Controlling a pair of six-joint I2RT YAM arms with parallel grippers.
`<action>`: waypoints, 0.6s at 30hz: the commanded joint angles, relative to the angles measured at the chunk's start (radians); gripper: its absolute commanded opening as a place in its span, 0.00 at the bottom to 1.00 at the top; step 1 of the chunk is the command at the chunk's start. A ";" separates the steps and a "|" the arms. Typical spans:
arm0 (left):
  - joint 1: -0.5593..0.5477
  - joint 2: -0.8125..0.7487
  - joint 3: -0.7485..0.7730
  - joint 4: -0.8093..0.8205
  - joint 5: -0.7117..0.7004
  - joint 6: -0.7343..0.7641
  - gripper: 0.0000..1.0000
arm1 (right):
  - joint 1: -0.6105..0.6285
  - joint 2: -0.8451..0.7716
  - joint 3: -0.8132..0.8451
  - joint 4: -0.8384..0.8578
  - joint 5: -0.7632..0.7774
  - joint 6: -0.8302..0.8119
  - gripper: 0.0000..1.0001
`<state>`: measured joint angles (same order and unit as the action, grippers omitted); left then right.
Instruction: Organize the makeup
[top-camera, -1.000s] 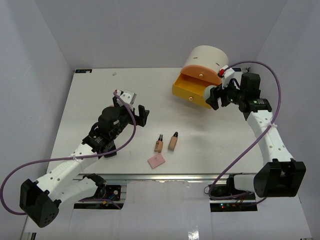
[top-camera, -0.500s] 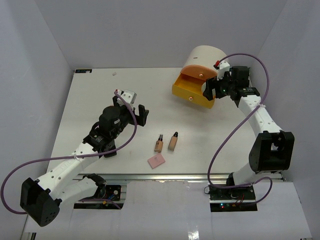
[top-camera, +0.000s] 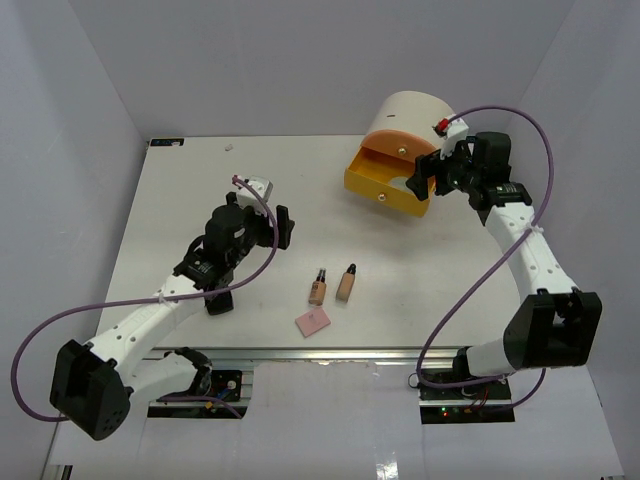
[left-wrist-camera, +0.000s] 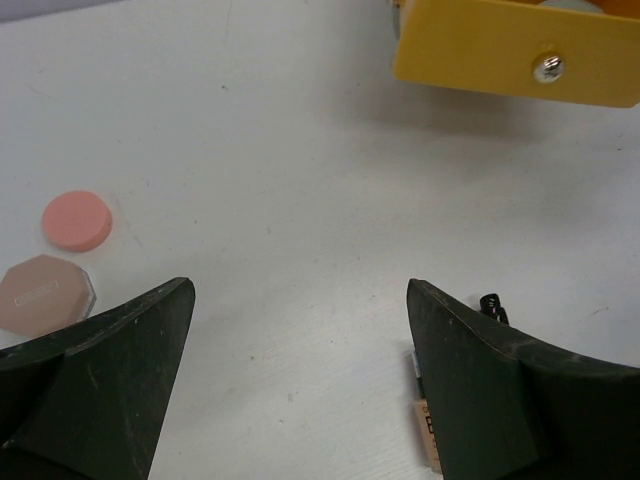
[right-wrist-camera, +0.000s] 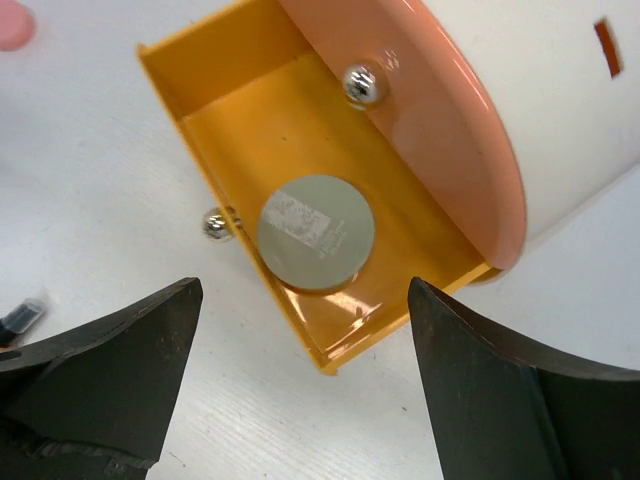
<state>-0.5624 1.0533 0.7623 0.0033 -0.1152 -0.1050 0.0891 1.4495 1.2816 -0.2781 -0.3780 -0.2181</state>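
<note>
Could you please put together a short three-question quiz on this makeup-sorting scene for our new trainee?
1. True or false: the yellow drawer is open, and a round pale green jar lies in it.
2. How many beige bottles lie on the table in the top view? A) one B) two C) four
3. Which gripper is at the drawer: the left gripper or the right gripper?
Key: 1 true; 2 B; 3 right gripper.
</note>
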 joint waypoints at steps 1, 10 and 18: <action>0.077 0.051 0.048 -0.043 0.052 -0.056 0.98 | -0.020 -0.161 -0.110 0.039 -0.244 -0.088 0.90; 0.386 0.438 0.255 -0.203 0.167 -0.268 0.89 | -0.071 -0.408 -0.385 0.060 -0.649 -0.230 0.90; 0.476 0.634 0.372 -0.285 0.076 -0.268 0.98 | -0.077 -0.435 -0.403 0.066 -0.657 -0.218 0.90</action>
<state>-0.0988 1.6774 1.0780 -0.2186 -0.0091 -0.3561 0.0189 1.0350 0.8811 -0.2548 -0.9737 -0.4261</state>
